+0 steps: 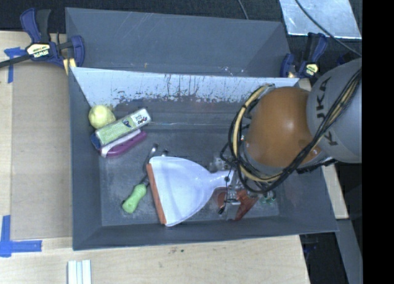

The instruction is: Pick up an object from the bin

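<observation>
My gripper (230, 199) is low at the bin's front right, below the orange dome on the wrist. It sits at the narrow handle end of a white dustpan-shaped scoop (181, 190) with a brown edge along its left side. The scoop lies flat in the front middle of the bin, its wide mouth pointing left. A small reddish-brown thing (244, 206) lies right beside the gripper on its right, partly hidden by it.
A small green, pickle-shaped thing (135, 198) lies at the front left. Against the left wall are a yellow-green ball (101, 116), a green tube with a white label (123, 127) and a purple thing (125, 145) under it.
</observation>
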Controlling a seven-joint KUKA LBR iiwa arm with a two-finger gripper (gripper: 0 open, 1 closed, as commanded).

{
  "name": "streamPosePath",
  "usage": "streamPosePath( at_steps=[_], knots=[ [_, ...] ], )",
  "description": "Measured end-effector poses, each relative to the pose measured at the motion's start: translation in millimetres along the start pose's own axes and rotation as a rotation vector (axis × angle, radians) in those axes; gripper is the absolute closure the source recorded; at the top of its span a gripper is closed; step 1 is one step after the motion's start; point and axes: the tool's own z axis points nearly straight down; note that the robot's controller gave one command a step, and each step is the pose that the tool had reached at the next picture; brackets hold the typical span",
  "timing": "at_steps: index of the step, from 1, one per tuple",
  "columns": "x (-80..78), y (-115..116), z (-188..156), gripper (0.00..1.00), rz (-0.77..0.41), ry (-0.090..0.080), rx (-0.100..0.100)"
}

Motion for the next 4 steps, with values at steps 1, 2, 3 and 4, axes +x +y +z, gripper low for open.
streamPosePath(
  at_steps=[1, 2, 3, 4],
  knots=[
    [-2.1, 0, -3, 0.00, 0.001, -0.008, 0.000],
    [-22.5, -85, 58, 0.00, -0.117, -0.007, 0.003],
    [-86.4, -30, 54, 0.00, -0.219, -0.018, -0.002],
    [-29.9, -81, 57, 0.00, -0.124, -0.007, 0.004]
  ],
)
